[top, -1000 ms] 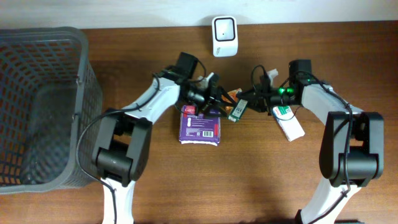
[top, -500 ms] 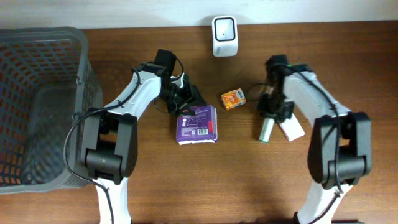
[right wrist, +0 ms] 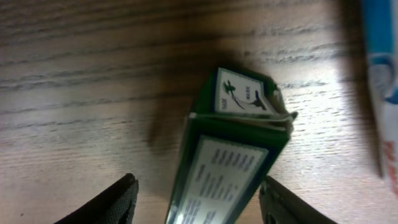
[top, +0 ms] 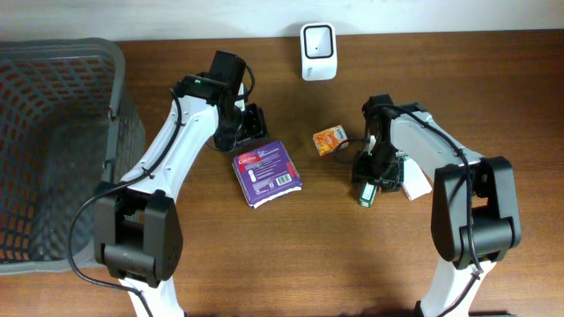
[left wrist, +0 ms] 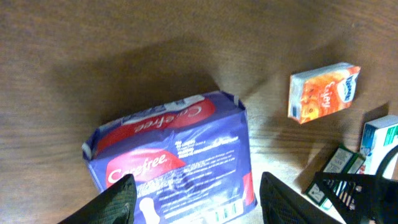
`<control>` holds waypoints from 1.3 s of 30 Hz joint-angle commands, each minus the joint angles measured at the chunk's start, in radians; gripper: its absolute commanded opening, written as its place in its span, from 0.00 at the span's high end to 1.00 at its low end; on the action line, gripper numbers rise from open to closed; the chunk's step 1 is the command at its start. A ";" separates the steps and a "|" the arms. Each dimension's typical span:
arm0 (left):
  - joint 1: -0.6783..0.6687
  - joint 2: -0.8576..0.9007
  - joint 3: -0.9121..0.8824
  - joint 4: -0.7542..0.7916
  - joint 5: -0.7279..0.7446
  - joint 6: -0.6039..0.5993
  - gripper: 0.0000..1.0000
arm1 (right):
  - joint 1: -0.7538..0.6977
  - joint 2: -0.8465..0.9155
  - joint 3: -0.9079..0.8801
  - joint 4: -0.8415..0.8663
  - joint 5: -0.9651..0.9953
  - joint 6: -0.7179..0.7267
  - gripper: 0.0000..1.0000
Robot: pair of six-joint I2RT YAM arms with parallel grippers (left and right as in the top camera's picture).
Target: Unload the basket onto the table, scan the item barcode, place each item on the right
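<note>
Overhead view is showing the left gripper (top: 252, 123) hanging just behind the purple pack (top: 266, 173), toward the scanner side. Its fingers are standing wide apart and holding nothing. The pack is lying flat on the table (top: 291, 264), barcode label facing up, centre-left, well apart from the white scanner (top: 317, 51) at the far edge.

The right gripper (top: 374, 167) is sitting over the green box (top: 367, 194), right of centre. The right wrist view is showing its fingers (right wrist: 118, 199) spread either side of the box, which is lying on the wood. Jaws are parted, not clamping; whether one pad is touching the box, can't tell.

An orange carton (top: 330, 140) is lying between both arms, and a white-and-blue box (top: 414, 183) is sitting just beside the green box. A grey basket (top: 123, 132) is standing at the left edge.
</note>
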 commanded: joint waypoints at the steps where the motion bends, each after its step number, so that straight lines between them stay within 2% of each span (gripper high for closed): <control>1: -0.006 -0.015 0.008 -0.015 -0.014 0.013 0.39 | 0.004 -0.005 -0.011 0.011 0.010 0.004 0.59; 5: -0.006 -0.015 0.008 -0.016 -0.030 0.013 0.38 | 0.003 -0.005 -0.003 0.009 0.022 0.015 0.77; 9: -0.006 -0.015 0.008 -0.021 -0.044 0.013 0.33 | 0.003 -0.005 0.115 -0.010 0.021 0.010 0.78; 12: -0.006 -0.015 0.008 -0.021 -0.044 0.013 0.32 | 0.003 -0.005 0.293 0.033 0.010 -0.042 0.78; 14: -0.006 -0.015 0.008 -0.021 -0.044 0.013 0.32 | 0.003 -0.005 0.350 0.173 -0.002 -0.041 0.84; 21: -0.006 -0.015 0.008 -0.021 -0.044 0.013 0.30 | 0.004 -0.004 0.351 0.790 -0.084 0.114 0.87; 24: -0.006 -0.015 0.008 -0.019 -0.044 0.013 0.31 | 0.015 0.030 0.372 0.937 -0.084 0.155 0.87; 28: -0.006 -0.015 0.008 -0.018 -0.043 0.013 0.30 | 0.075 0.208 0.493 0.959 -0.037 0.159 0.92; 31: -0.006 -0.015 0.008 -0.018 -0.044 0.013 0.29 | 0.081 0.230 0.493 0.959 0.050 0.158 0.92; 39: -0.042 -0.015 0.008 -0.018 -0.048 0.013 0.28 | 0.080 0.262 0.493 0.972 0.134 0.178 0.92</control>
